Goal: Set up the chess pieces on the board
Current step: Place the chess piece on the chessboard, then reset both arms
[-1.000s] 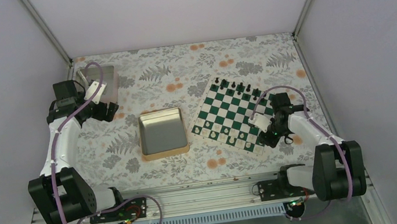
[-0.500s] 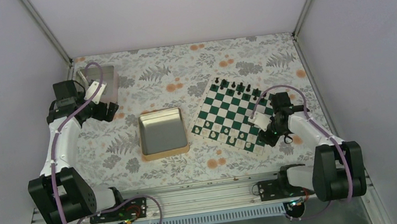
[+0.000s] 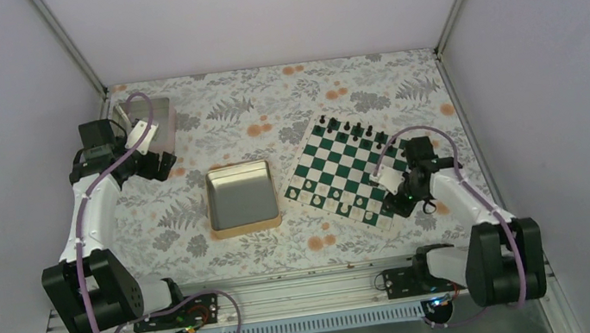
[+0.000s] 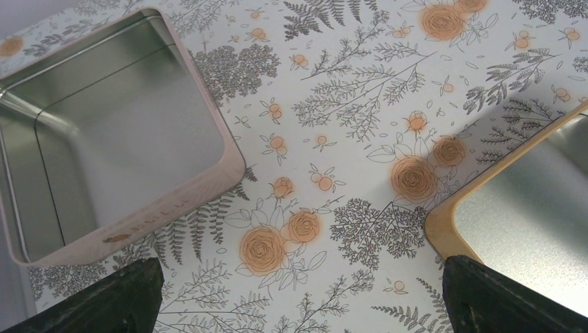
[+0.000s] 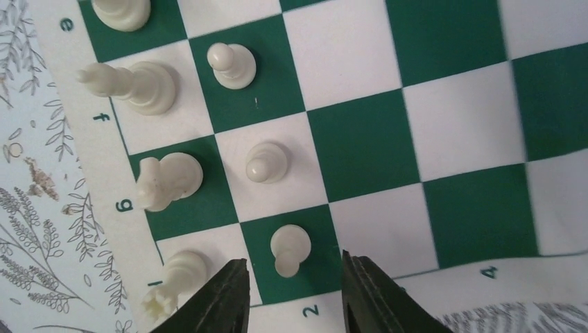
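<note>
**Right tool loose around a corner pawn, left tool wide over the table**

We saw the right tool (image 5: 294,284) low over the near right corner of the board (image 3: 337,180). Its jaws were narrowly parted, one on each side of a white pawn (image 5: 290,250), with a gap showing between each finger and the piece. The pawn stood on a green square in the second row, by the board's edge.

More white pieces (image 5: 266,161) stood nearby. Two further pawns shared its row, and a rook (image 5: 173,274), a knight (image 5: 166,180) and a bishop (image 5: 135,84) stood in the edge row beside them. The black pieces (image 3: 348,131) lined the board's far side.

The left tool (image 3: 159,165) hung over the floral table (image 3: 265,101) with its jaws spread wide and nothing between them. It was between a pinkish tray (image 4: 208,187) and a gold-rimmed tin (image 4: 444,215), well apart from the board.
</note>
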`<action>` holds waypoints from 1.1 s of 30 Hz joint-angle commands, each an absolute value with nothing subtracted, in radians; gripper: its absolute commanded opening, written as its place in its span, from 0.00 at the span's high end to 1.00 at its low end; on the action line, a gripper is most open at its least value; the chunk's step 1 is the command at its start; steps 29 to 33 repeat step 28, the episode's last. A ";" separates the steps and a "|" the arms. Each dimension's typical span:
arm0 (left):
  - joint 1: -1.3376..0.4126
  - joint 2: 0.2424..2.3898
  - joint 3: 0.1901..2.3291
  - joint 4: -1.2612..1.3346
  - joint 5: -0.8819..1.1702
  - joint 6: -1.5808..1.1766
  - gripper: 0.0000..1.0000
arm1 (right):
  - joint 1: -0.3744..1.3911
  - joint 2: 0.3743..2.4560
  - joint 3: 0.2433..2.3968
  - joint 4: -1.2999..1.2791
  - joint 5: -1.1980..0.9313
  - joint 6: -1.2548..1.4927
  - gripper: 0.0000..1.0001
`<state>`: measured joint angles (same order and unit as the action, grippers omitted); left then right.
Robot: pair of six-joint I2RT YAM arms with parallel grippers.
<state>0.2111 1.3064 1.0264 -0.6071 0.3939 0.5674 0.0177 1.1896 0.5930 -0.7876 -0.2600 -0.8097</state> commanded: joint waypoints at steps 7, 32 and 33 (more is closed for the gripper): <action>0.210 1.271 1.054 -0.605 0.469 0.548 0.00 | 0.022 1.036 0.951 -0.976 -0.366 -0.769 0.37; 0.212 1.210 1.044 -0.567 0.438 0.526 0.00 | 0.032 1.024 1.109 -0.520 -0.494 -0.435 0.00; 0.212 1.210 1.044 -0.567 0.438 0.526 0.00 | 0.032 1.024 1.109 -0.520 -0.494 -0.435 0.00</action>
